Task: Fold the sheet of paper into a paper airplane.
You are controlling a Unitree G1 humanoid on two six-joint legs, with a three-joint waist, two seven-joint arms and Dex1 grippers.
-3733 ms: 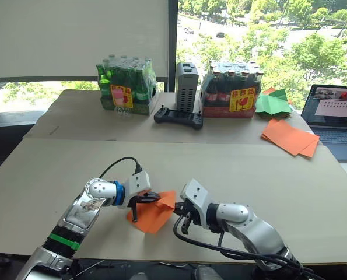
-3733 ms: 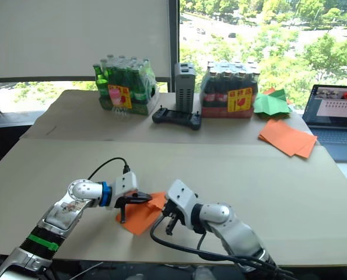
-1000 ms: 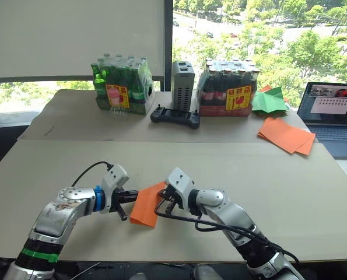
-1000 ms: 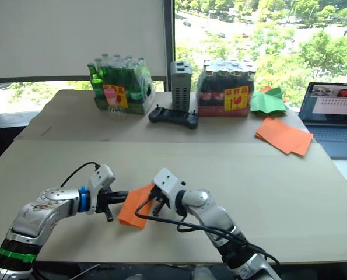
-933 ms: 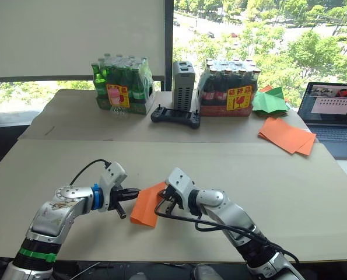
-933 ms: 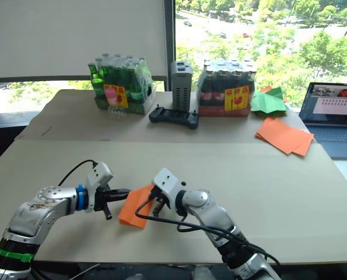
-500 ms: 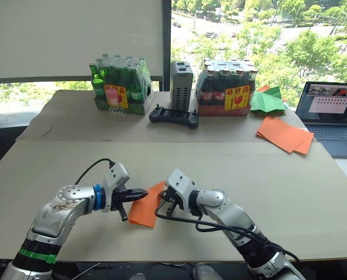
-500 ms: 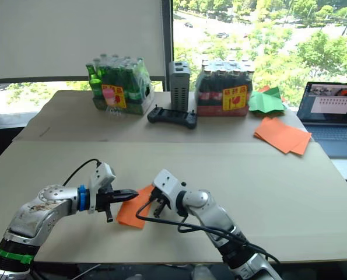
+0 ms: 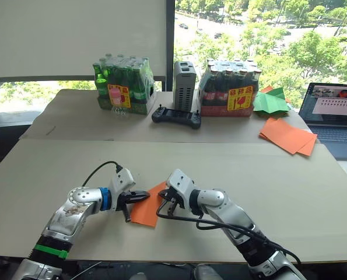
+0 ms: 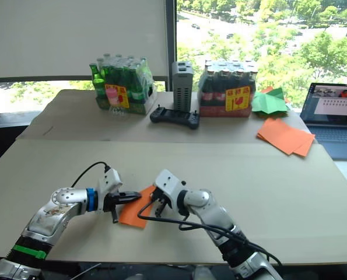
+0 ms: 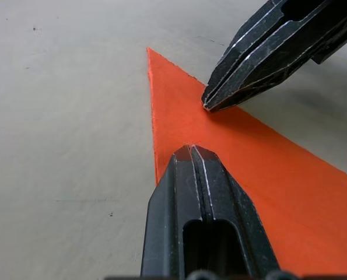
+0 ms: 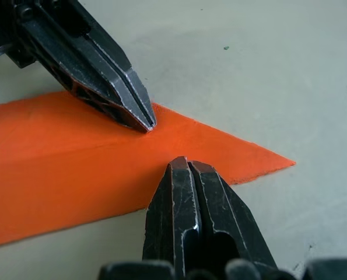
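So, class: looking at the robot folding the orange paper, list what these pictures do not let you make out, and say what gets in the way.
- Sheet of paper: in the head views, the left gripper and right gripper cover its upper edge, hiding the creases.
- Sheet's full outline: cut off by the frame edge in both wrist views.
- Laptop screen: too small to read.
- Bottle pack labels: too small to read.

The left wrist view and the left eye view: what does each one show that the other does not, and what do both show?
Left wrist view: the closed fingertips of the left gripper and right gripper both pressing on the sheet of paper near its point. Left eye view: the bottle packs, controller, laptop, green paper shape and pile of orange sheets. Both: the two grippers on the orange paper, on the table.
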